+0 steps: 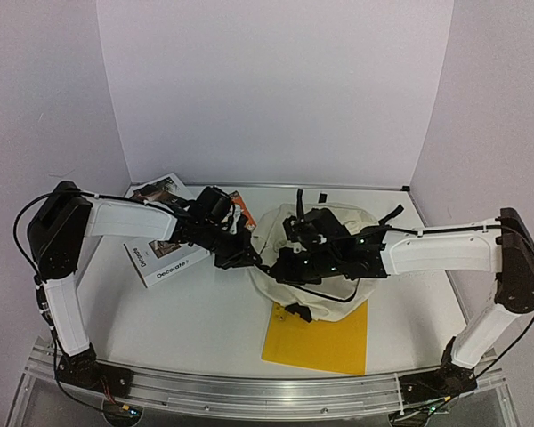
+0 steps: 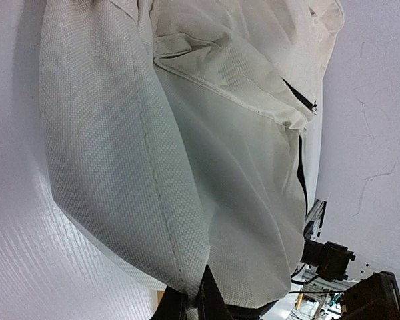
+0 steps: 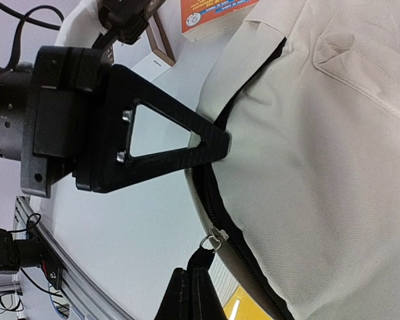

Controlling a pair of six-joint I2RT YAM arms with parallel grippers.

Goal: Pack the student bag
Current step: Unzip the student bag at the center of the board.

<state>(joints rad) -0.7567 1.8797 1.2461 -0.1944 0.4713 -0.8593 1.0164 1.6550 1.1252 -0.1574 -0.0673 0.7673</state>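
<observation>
Task's thing: the student bag [image 1: 271, 233], a cream, soft woven-fabric backpack with black zips, straps and buckles.
Bag position: about the middle of the white table [image 1: 205, 320], a little toward its right edge, slumped in a rounded heap; its near part lies over a yellow flat sheet [image 1: 325, 342].
Bag surface: close up, the weave is coarse, with a stitched seam running down one bulging panel [image 2: 120, 167]; a flapped pocket with a short black zip sits on the side.
Bag zip: a black zip tape [image 3: 210, 193] curves along the bag's edge, with a small metal slider carrying a black pull tab [image 3: 205, 257].
Left gripper [image 1: 254, 260]: at the bag's left side, fingers [image 2: 210, 300] pressed together, pinching cream fabric at the seam; the right wrist view shows its triangular fingertip at the zip edge.
Right gripper [image 1: 285, 265]: reaches over the bag from the right, fingers [image 3: 187, 297] closed on the pull tab.
Yellow sheet position: near the table's front edge, right of centre.
Back left corner: a white book titled "Decorate" [image 1: 165, 258], a second printed cover [image 1: 156, 191] behind it, and an orange-covered item [image 1: 240, 211] beside the bag.
</observation>
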